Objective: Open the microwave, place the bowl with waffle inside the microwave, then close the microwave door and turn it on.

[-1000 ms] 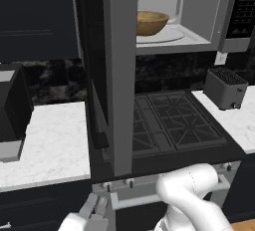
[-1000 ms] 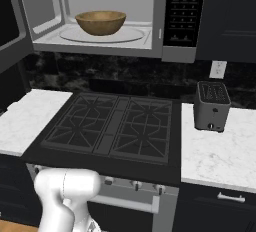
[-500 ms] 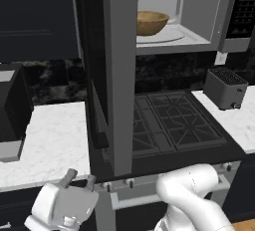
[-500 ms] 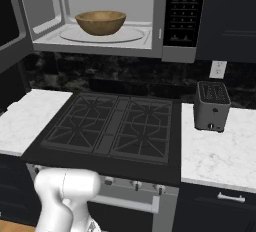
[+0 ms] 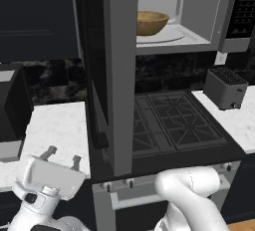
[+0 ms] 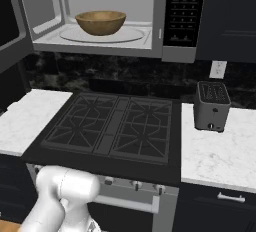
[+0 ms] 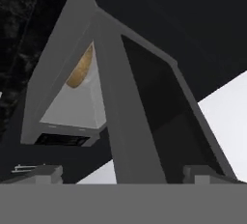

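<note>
The microwave hangs above the stove with its cavity exposed. Inside, the tan wooden bowl rests on the turntable; its wall hides the waffle. The microwave door stands swung out, edge-on in the left base view, and shows at the left edge of the right base view. My gripper is open and empty, low at the front left, below and left of the door. In the hand view my gripper looks up past the door at the bowl.
A black stove lies under the microwave. A grey toaster stands on the white counter to the right. A black boxy appliance sits on the left counter, just behind my hand.
My hand has risen from the bottom edge of the left base view and turned its fingers upward. The jaws stayed open. The bowl and the door have not moved.
</note>
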